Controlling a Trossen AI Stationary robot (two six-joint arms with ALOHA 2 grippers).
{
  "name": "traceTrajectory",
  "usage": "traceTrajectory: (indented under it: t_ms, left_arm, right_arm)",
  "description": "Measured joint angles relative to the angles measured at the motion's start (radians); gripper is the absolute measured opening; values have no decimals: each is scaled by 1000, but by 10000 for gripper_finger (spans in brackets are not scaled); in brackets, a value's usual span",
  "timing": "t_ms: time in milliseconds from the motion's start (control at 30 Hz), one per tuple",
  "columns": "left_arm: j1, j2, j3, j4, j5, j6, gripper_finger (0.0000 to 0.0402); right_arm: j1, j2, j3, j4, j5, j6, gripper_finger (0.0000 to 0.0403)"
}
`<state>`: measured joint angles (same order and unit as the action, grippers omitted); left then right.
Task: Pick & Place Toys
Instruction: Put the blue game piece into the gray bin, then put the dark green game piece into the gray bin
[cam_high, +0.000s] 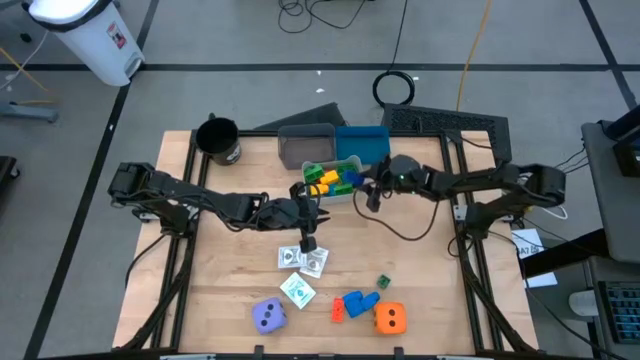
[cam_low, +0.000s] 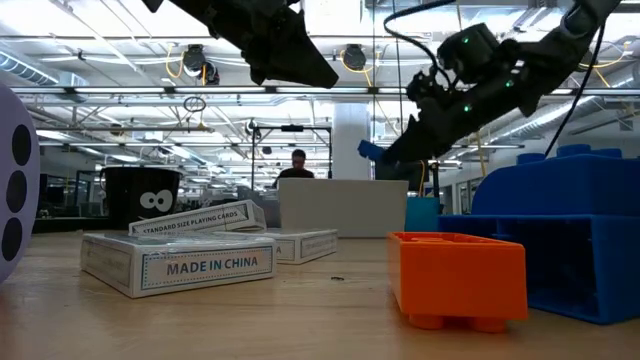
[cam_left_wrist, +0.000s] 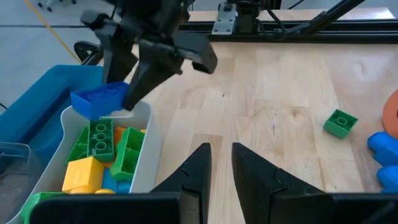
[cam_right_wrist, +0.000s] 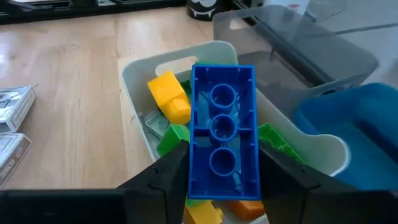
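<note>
Blue brick (cam_right_wrist: 222, 142), studs-hollow side toward my right wrist camera, fills that view: I have it pinched across its long sides in the right pincer (cam_right_wrist: 222, 180), whose fingers are parted only as wide as the brick. It hangs just above the white bin (cam_high: 352, 190), which sits at about twelve o'clock on the worktop (cam_high: 210, 280).

I judge the brick light, rigid and smooth-walled plastic; the flat side walls are the place to hold it, since a grip on the ends or studs could let it twist and slip.

Inside the white bin I see yellow (cam_right_wrist: 169, 94), green (cam_left_wrist: 99, 135) and orange pieces already heaped. At the bin's eleven o'clock stands a grey bin (cam_high: 305, 145), at its one o'clock a blue bin (cam_high: 363, 140); I cannot tell what either holds. A black cup (cam_high: 218, 140) stands near ten o'clock.

My left pincer (cam_left_wrist: 216, 171) hovers just at the white bin's seven o'clock, fingers close together with a narrow gap, holding nothing.

Towards six o'clock lie the card packs (cam_high: 303, 260), a purple die (cam_high: 269, 316), an orange die (cam_high: 390, 318), a blue block (cam_high: 358, 302) and a small green block (cam_high: 383, 283).
</note>
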<state>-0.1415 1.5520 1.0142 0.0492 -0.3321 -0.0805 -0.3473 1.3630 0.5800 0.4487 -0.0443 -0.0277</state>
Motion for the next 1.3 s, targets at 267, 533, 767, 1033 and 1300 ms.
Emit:
traceTrajectory:
  t_ms: [267, 533, 767, 1033, 1300]
  left_arm:
    - [18, 0, 0, -3, 0, -4, 72]
    - [18, 0, 0, -15, 0, -13, 72]
    - [18, 0, 0, -23, 0, -29, 72]
    - [18, 0, 0, -23, 39, -80, 72]
    - [18, 0, 0, -18, 44, -96, 72]
  right_arm:
    - [-7, 91, 0, 52, -10, -27, 151]
    - [-5, 92, 0, 64, -10, -8, 217]
    - [44, 41, 0, 39, -9, -12, 264]
    - [234, -117, 0, -58, -30, 15, 278]
    - [479, -145, 0, -183, -248, 179, 279]
